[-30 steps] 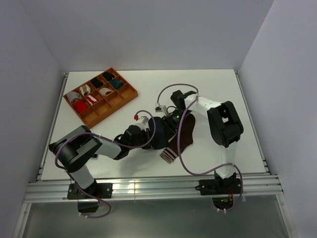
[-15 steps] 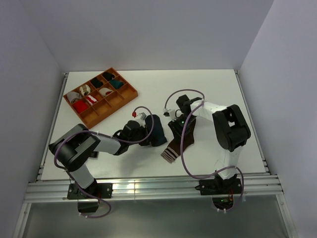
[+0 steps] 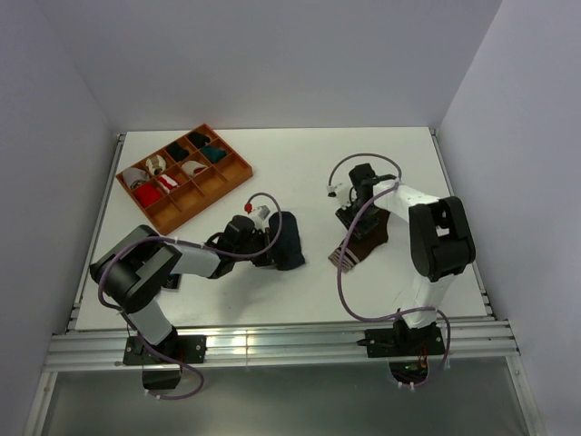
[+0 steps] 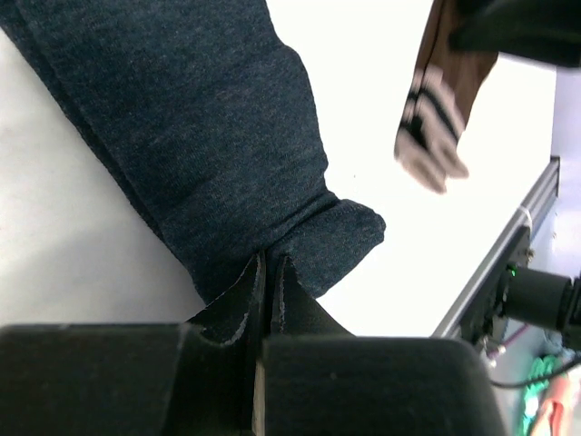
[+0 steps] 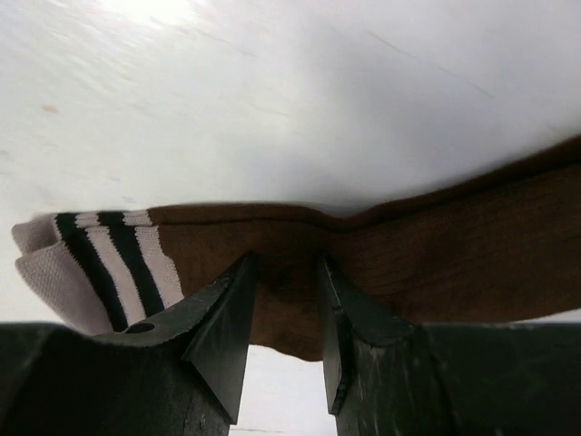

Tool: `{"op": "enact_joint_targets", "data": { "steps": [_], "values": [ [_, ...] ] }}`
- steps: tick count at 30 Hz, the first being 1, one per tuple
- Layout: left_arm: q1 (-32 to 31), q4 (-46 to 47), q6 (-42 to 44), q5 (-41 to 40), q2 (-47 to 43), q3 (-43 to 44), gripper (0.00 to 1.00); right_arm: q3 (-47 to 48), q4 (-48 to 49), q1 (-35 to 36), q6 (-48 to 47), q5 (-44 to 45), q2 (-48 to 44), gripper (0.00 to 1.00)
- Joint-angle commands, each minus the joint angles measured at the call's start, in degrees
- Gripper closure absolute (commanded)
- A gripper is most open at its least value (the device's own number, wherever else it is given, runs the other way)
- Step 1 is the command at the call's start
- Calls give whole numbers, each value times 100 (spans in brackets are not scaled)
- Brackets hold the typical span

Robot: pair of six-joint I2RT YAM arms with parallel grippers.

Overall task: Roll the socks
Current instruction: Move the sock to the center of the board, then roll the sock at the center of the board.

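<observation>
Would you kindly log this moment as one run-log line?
left gripper shut on navy sock | right gripper shut on brown sock | the two lie apart

Overhead plus two wrist close-ups
Top looks down from the near edge; both wrist views catch the brown sock [image 5: 436, 263].

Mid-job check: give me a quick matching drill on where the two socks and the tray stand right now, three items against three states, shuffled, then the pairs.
Column one:
1. navy sock
2. brown sock
3. orange tray

Column two:
A. Held by neither gripper, at the far left in the top view
B. Pinched in the shut left gripper
C. Bunched between the fingers of the right gripper, striped cuff sticking out to one side

Pairs: 1-B, 2-C, 3-A
</observation>
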Motion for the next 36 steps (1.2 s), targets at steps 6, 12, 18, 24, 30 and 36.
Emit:
{"op": "enact_joint_targets", "data": {
  "steps": [6,12,18,24,30,36],
  "values": [
    [-11,-1367,291,325,156,-227,100,-132,338,-136,-417,89,-600,59],
    [-11,-1526,273,369,147,-201,100,27,364,-84,-321,-509,-1408,58],
    [-11,-1965,379,377,147,18,100,-341,837,215,-452,-905,-2182,58],
    [-11,-2309,335,439,138,221,100,-650,1076,681,-690,-1239,-2640,57],
    [-11,-2449,212,685,33,256,100,-860,1145,1067,-883,-1486,-2798,53],
    [-11,-2721,203,834,6,379,100,-1423,1541,1629,-1173,-1722,-3264,50]
  ]
}}
